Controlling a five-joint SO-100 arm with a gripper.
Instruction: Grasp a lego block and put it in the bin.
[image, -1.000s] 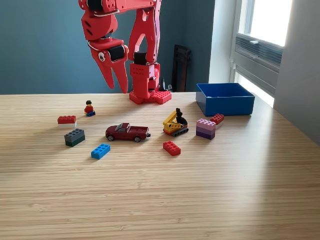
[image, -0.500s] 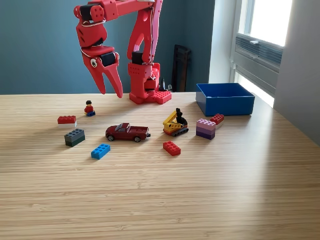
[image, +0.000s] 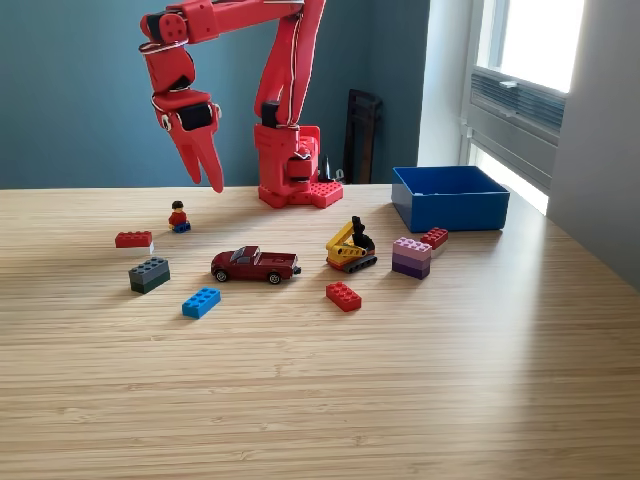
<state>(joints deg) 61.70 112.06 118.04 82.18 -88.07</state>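
Far on the exterior view's left, the red brick (image: 133, 239) is lying at seven o'clock below the gripper (image: 207, 168), long axis running across. The gripper is hanging empty, fingers wide apart, pointing down. The wooden table (image: 400, 380) is spreading wide; the bin (image: 449, 197) is waiting at three o'clock, by the window (image: 525, 60).

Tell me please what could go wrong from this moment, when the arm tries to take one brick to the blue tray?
1. The claw hangs above the minifigure, with the red brick nearby; coming down, it might knock the figure over.
2. The bin lies far toward the exterior view's right; a weakly held brick could drop on the way.
3. The toy car and yellow excavator lie between and could be hit.
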